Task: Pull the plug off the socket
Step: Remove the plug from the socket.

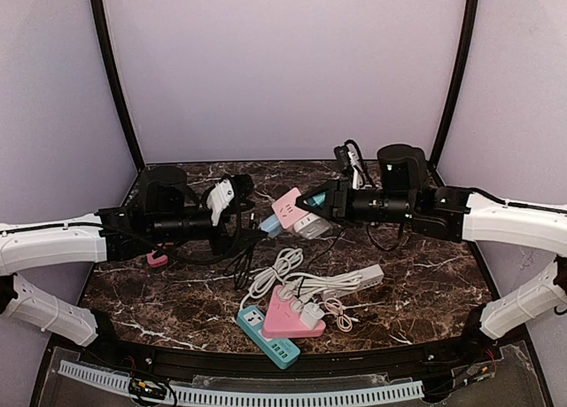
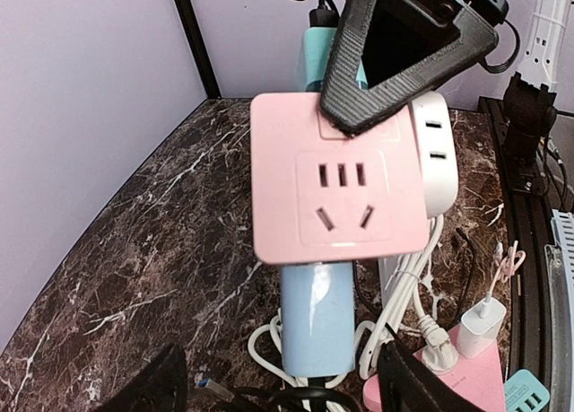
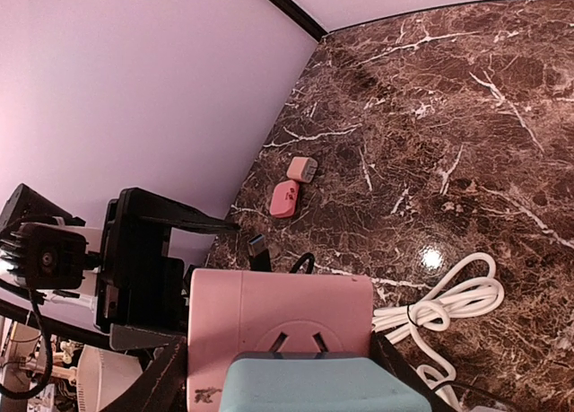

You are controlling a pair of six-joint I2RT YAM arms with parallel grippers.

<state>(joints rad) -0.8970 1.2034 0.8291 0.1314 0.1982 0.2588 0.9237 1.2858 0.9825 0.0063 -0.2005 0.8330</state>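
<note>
Top external view: my two arms reach inward and meet above the middle of the desk [image 1: 425,292]. A cluster of plug parts hangs in the air between them.

Socket: pink socket cube [image 2: 341,188], clear of the desk. Its holed face is turned toward my left wrist camera and slightly tilted.

Plug: light-blue plug body [image 2: 318,318] sticks out from under the cube's lower edge in the left wrist view and touches it. I cannot tell how deep it is seated.

Right end effector [image 3: 282,376]: closed on a teal block [image 3: 323,390] that sits flush against the pink socket cube. In the left wrist view one black finger [image 2: 395,53] overlaps the cube's top edge.

Left end effector [image 2: 282,358]: spread wide, one of its fingers [image 2: 152,385] on each side of the light-blue plug body. There is a gap on both sides, so no contact.

White adapter [image 2: 437,152]: on the cube's right side as the left wrist camera sees it.

Desk below the cluster: teal power strip [image 1: 266,336], pink triangular socket [image 1: 288,320], white power strip [image 1: 359,278] and coiled white cable [image 1: 270,278], all close together near the front middle.

Left side of the desk: small pink piece [image 3: 285,198] and beige piece [image 3: 302,168], just beside each other.
</note>
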